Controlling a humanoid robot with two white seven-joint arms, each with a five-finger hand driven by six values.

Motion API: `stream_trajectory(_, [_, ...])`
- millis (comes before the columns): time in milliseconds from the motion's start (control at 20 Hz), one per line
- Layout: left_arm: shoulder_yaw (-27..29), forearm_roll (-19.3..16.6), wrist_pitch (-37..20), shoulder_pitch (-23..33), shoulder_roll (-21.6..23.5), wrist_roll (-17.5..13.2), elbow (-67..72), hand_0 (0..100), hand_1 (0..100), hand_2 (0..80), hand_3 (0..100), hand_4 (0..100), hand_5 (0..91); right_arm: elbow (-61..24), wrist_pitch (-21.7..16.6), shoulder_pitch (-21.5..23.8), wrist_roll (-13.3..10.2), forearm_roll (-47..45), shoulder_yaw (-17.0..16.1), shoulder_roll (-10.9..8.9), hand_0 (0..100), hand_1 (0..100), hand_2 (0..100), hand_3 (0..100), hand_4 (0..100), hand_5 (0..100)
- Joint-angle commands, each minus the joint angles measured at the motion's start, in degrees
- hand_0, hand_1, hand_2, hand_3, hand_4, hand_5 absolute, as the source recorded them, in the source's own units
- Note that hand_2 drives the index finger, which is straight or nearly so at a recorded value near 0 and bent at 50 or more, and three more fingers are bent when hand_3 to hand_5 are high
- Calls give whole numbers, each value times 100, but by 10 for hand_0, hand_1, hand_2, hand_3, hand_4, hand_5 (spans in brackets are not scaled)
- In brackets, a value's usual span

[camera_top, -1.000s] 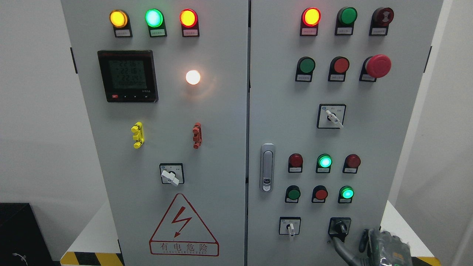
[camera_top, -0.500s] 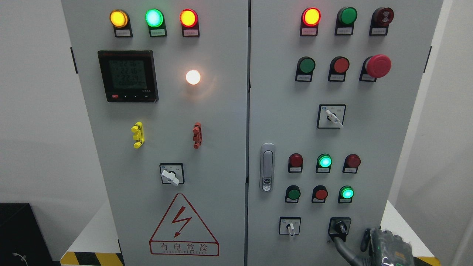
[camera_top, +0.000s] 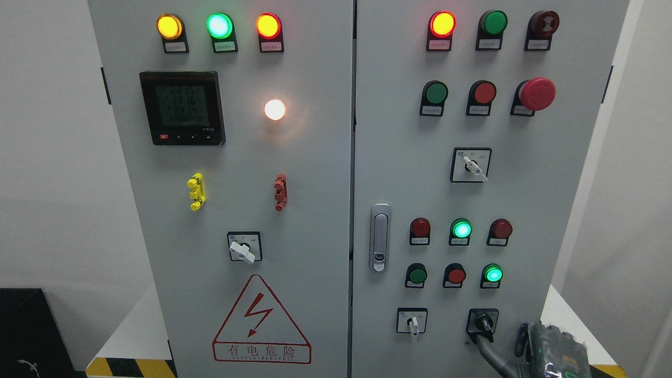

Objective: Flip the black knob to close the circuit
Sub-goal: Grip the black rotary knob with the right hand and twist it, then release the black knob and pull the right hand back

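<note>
The black knob [camera_top: 483, 321] sits at the lower right of the grey cabinet's right door [camera_top: 399, 173], its handle pointing down and slightly right. My right hand [camera_top: 500, 338] comes in from the bottom right corner, just below and to the right of the knob. One long grey finger [camera_top: 488, 353] reaches up to the knob's lower left edge and looks to touch it; a darker finger [camera_top: 520, 338] stands apart to the right. The hand holds nothing. The left arm is not in view.
A white selector switch [camera_top: 413, 323] sits left of the knob. Green lamps [camera_top: 492, 274] and red buttons [camera_top: 455, 275] are above it. A door latch [camera_top: 379, 237] is at mid-height. The left door carries a meter [camera_top: 182, 107] and a warning triangle [camera_top: 261, 321].
My right hand has moved slightly up and to the right, with its long finger staying at the knob's lower edge. The knob's handle has not turned.
</note>
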Motion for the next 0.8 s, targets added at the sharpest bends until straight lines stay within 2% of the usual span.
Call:
stream_trajectory(0, [-114, -123, 3, 0, 0, -3, 123, 0, 0, 0, 0, 0, 0, 1, 13, -14, -2, -10, -110, -63, 0, 155, 732, 915, 721, 729])
stream_trajectory(150, [-114, -123, 3, 0, 0, -3, 123, 0, 0, 0, 0, 0, 0, -8, 13, -23, 103, -19, -118, -63, 0, 156, 732, 915, 721, 729])
stream_trajectory(750, [-114, -123, 3, 0, 0, -3, 132, 0, 0, 0, 0, 0, 0, -8, 13, -119, 113, -36, -127, -72, 0, 158, 732, 915, 721, 729])
